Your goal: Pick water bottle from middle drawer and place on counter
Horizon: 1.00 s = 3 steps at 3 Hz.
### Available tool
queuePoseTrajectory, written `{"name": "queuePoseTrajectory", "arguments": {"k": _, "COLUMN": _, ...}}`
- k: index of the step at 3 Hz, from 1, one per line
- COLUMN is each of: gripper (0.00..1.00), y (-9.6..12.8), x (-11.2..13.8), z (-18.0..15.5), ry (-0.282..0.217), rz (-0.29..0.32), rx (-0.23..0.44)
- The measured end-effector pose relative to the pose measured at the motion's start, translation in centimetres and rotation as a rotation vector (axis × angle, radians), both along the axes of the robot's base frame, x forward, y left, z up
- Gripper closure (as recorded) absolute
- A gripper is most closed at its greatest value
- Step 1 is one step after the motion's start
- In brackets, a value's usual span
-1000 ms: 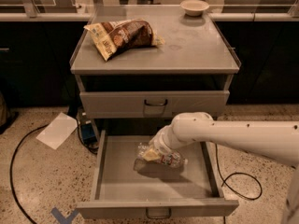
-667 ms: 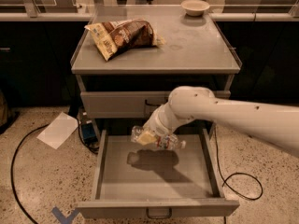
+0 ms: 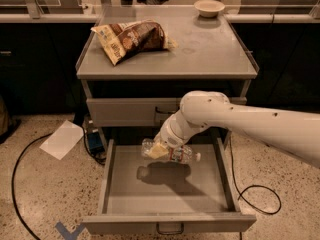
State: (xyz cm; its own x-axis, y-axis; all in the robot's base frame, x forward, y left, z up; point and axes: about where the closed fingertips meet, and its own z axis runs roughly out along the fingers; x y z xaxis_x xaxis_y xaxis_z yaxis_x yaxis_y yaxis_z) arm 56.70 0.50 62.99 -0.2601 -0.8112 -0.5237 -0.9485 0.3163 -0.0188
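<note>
The water bottle (image 3: 176, 153) is a small clear bottle with a red-and-white label. It hangs on its side in the air above the open middle drawer (image 3: 168, 194), and its shadow falls on the drawer floor. My gripper (image 3: 161, 149) comes in from the right on a white arm and is shut on the bottle near its middle. The counter (image 3: 200, 49) is the grey top of the cabinet, above and behind the gripper.
A brown-and-cream snack bag (image 3: 131, 37) lies on the counter's left half. A small pale bowl (image 3: 209, 7) stands at its back right. A white sheet (image 3: 62, 139) and dark cables (image 3: 20, 164) lie on the floor to the left, and another cable lies to the right.
The gripper has lifted the water bottle off the drawer floor and carried it upward; it now hangs above the drawer. The snack bag and bowl have not moved.
</note>
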Motion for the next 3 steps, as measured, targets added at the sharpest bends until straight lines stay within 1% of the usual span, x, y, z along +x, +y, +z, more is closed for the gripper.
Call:
{"name": "queuePoseTrajectory", "arguments": {"k": 1, "gripper": 1.00, "y": -0.9, "x": 1.0, "z": 3.3, "ry": -0.008, "rz": -0.008, "rx": -0.025}}
{"name": "queuePoseTrajectory", "arguments": {"k": 2, "gripper": 1.00, "y": -2.3, "x": 2.0, "z": 8.5, "ry": -0.005, "rz": -0.005, "rx": 0.041}}
{"name": "queuePoseTrajectory", "arguments": {"k": 3, "gripper": 1.00, "y": -5.0, "x": 3.0, "z": 16.0, "ry": -0.044, "rz": 0.020, "rx": 0.182}}
